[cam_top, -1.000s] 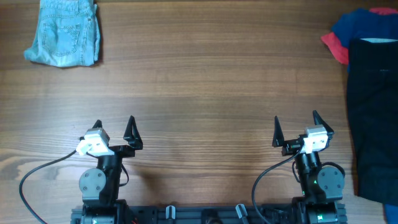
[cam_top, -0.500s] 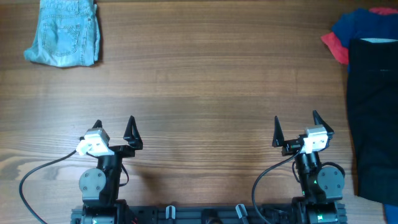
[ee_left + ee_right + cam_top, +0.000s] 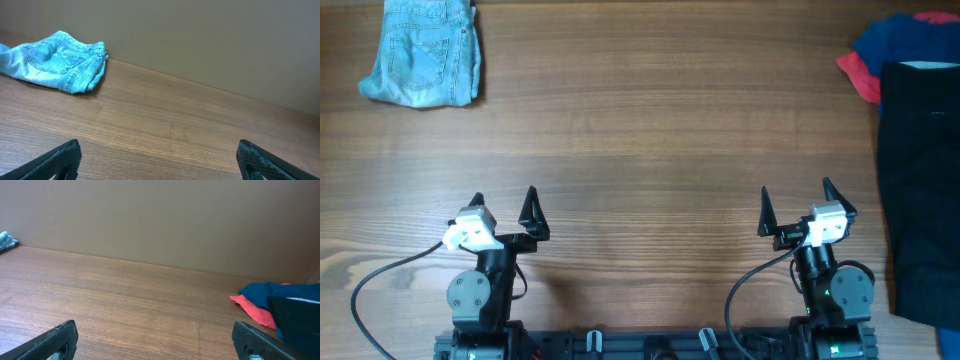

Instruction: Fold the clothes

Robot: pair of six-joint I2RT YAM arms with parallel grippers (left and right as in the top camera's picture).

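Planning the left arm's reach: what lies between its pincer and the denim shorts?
Nothing but bare tabletop, from left pincer to denim shorts; the overhead view shows it.

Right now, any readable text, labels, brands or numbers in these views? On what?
None readable.
Denim shorts: only stitching on the back pocket, no tag text visible.
Black garment: a thin pale strip at its top edge, too small to tell whether it is a label.
Dark blue garment and red garment: no print visible.
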